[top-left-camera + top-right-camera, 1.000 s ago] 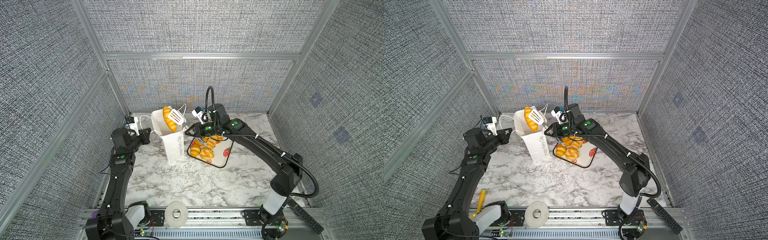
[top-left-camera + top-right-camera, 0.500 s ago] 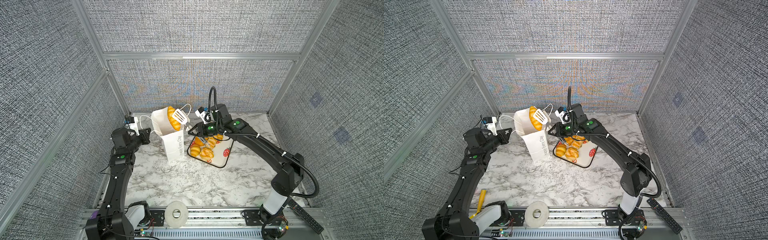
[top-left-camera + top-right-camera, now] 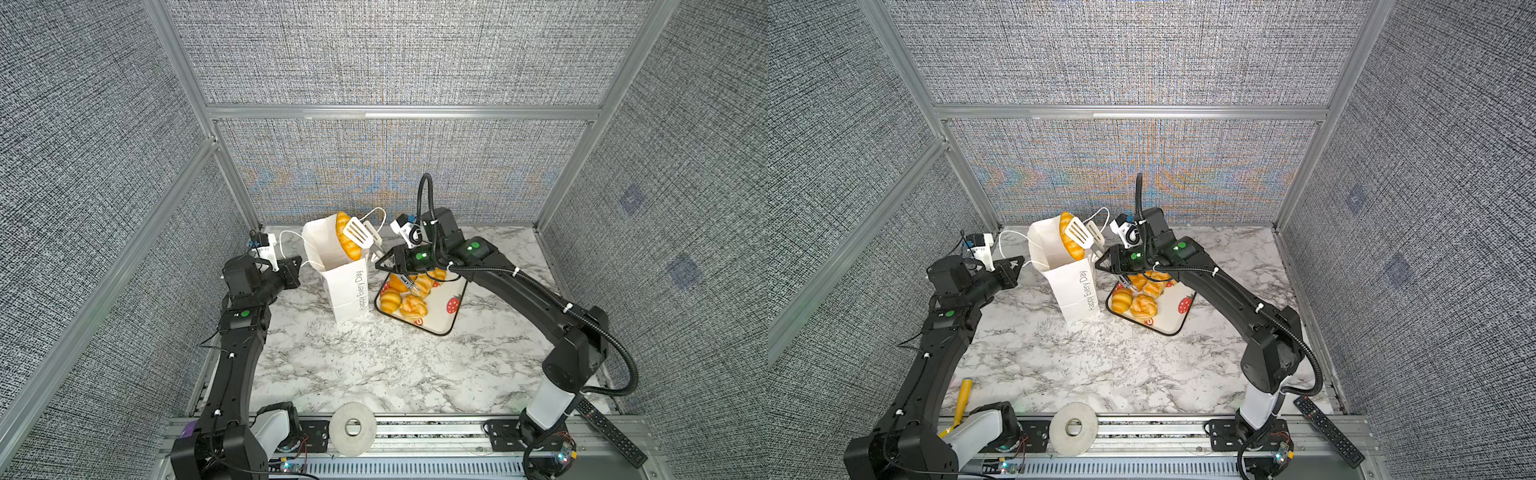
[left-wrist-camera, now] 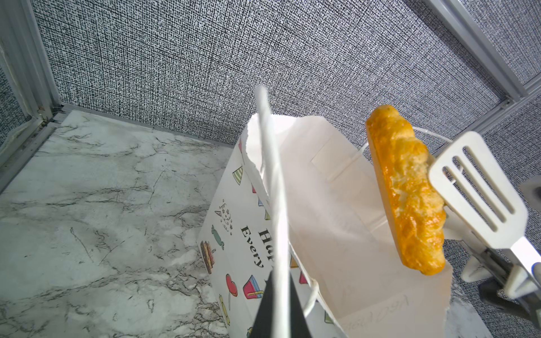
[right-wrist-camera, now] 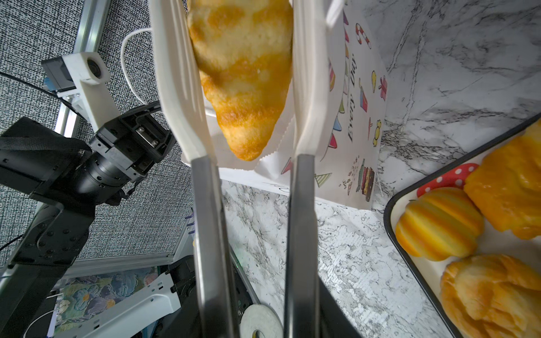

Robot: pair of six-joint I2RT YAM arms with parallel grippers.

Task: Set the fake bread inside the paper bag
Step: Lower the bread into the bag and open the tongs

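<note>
The long loaf (image 3: 348, 239) hung end-down over the open mouth of the paper bag (image 3: 347, 291). Its lower tip was about level with the bag's rim, on the tray side, and not yet inside. You had it between the 2 slotted blades of the white tongs (image 3: 359, 232). The right gripper (image 3: 386, 262), just beside the bag, had its jaws closed on the tongs' handles. The right wrist view showed the loaf against 1 blade, but I could not tell how firmly the other pressed. The left gripper (image 3: 298, 265) stood on the bag's opposite side, its jaws pressed together on a cord handle (image 4: 270, 175) and drawing that wall outward. The remaining rolls (image 3: 409, 305) lay on the strawberry tray (image 3: 438, 318), next to the bag on the desk (image 3: 374, 365).

The main risk, as I judged it, was that tip. If you released there, it could have landed on the rim, folded the paper wall or tipped the loaf out toward the tray. The glossy crust could also have slipped early. The bag was steadied by only 1 cord, so a nudge might have toppled it.
</note>
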